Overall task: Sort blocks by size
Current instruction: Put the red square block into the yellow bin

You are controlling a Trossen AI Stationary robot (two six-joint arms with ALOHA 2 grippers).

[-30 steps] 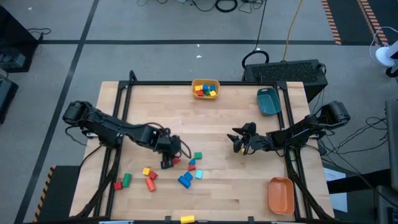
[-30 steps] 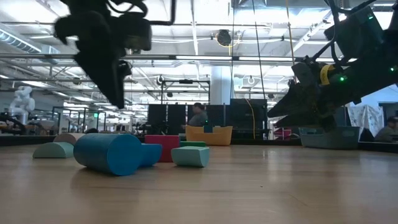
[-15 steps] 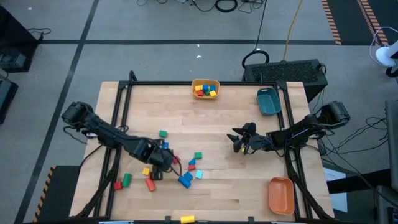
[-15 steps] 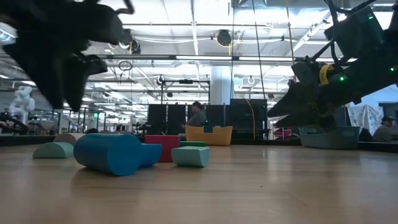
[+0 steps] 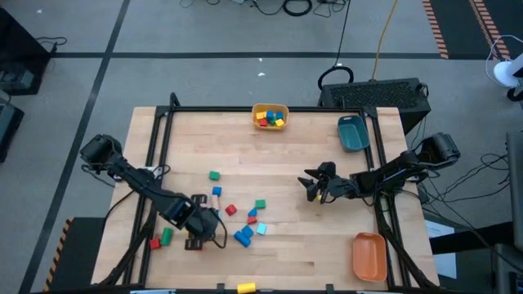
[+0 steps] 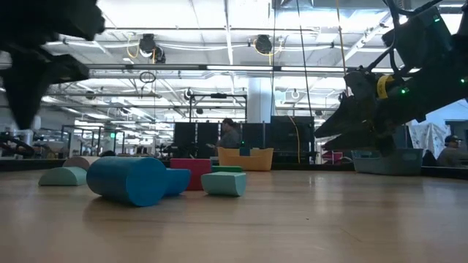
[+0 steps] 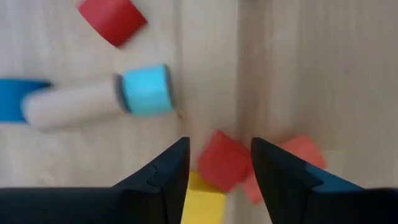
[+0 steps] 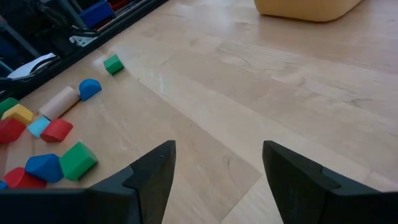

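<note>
Far left in the high view, a red block (image 5: pixel 154 243) and a green block (image 5: pixel 167 236) lie close together near the table's front edge. Just right of them the left gripper (image 5: pixel 194 238) hangs low over the blocks at that end of the scatter; its wrist view shows the fingers parted with nothing between them, and a red cube (image 7: pixel 222 162), a yellow block (image 7: pixel 202 202) and an orange-red one (image 7: pixel 297 154) lying just past the tips. The step in hand looks like an approach to a pick — no block is held yet. Next, by my reading, the fingers must settle on one piece, likely the red cube, come down astride it and close without nudging its close neighbours.

Further right the loose blocks spread across the middle of the table: a green cube (image 5: pixel 214 175), a plain wood cylinder (image 5: pixel 216 193), a red piece (image 5: pixel 231 210), blue blocks (image 5: pixel 243 236) and a cyan one (image 5: pixel 261 229). At the back edge a yellow bin (image 5: pixel 270 116) already holds several blocks; a teal bin (image 5: pixel 353 132) and an orange bin (image 5: pixel 368 256) stand on the right side.

The right gripper (image 5: pixel 314 186) waits above bare table right of centre — fingers spread, holding nothing
</note>
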